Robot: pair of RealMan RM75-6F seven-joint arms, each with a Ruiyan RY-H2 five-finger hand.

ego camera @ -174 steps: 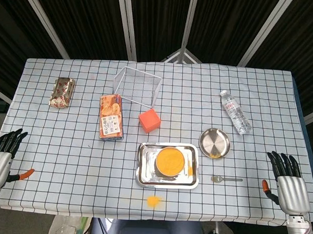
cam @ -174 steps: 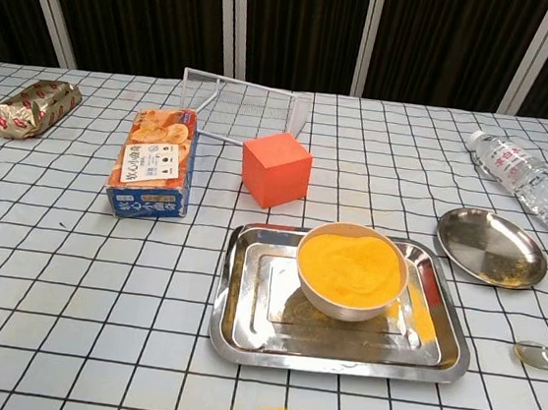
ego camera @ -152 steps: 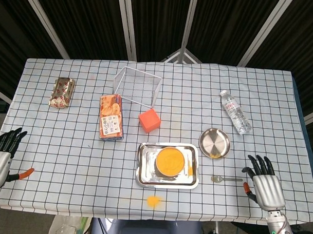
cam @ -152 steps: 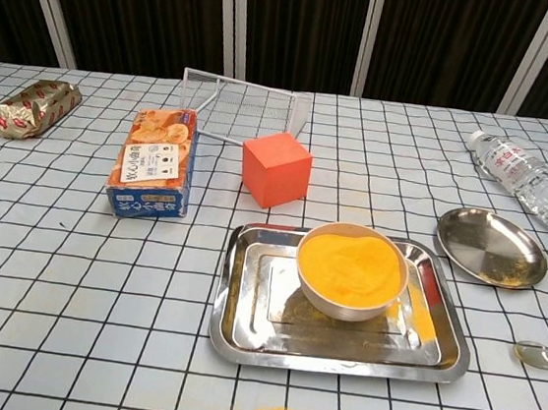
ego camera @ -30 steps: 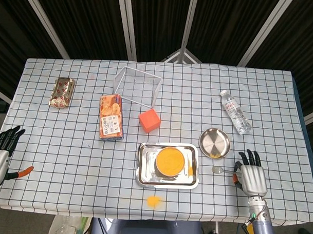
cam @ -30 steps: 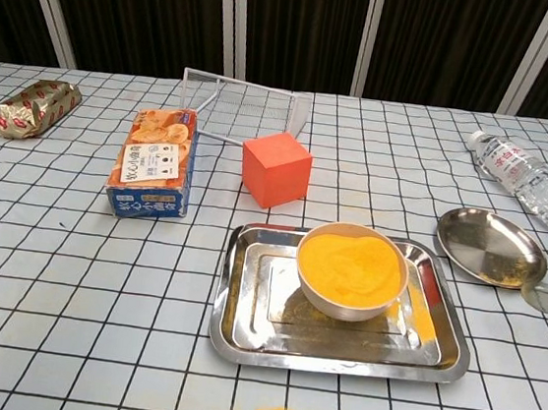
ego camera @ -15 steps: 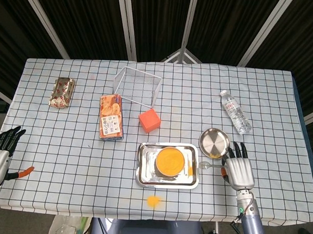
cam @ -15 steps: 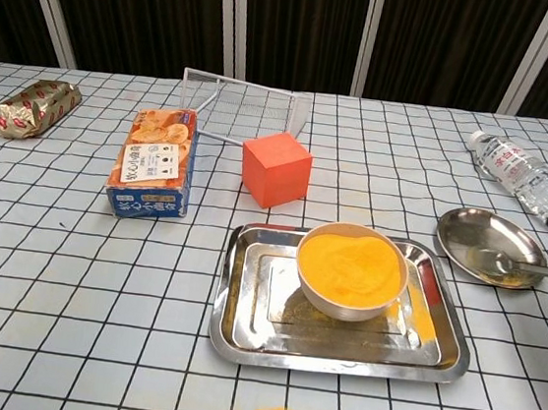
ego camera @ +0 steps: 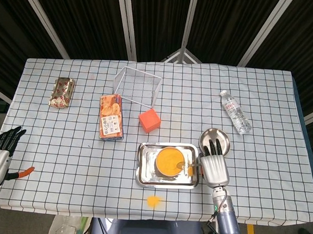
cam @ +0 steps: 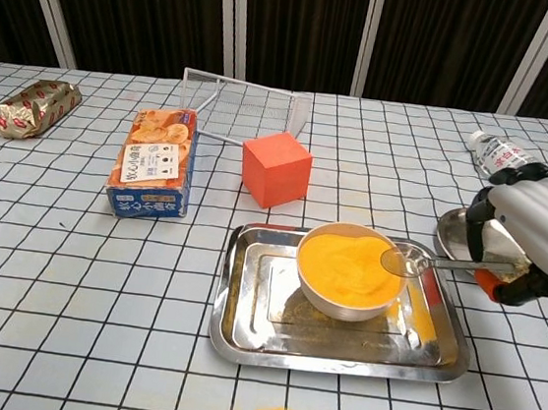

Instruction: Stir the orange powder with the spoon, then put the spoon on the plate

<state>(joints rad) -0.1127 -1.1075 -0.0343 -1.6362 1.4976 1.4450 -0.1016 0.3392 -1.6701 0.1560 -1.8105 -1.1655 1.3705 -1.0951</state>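
Spoon (cam: 424, 263): we are now holding it by the handle in our right hand (cam: 533, 235), fingers (cam: 532, 286) pinching it, its bowl poised just above the orange powder (cam: 350, 268). A second ago it was already in our hand near the plate (ego camera: 217, 137); pickup is done and stirring can begin. The chest view is showing the spoon clear of the powder surface, which the head view cannot resolve. Only the head view is showing our left hand (ego camera: 0, 155), idle at the table edge, fingers spread.

Bowl (cam: 350, 270) on tray (cam: 240, 328), plate (cam: 455, 236) to its right
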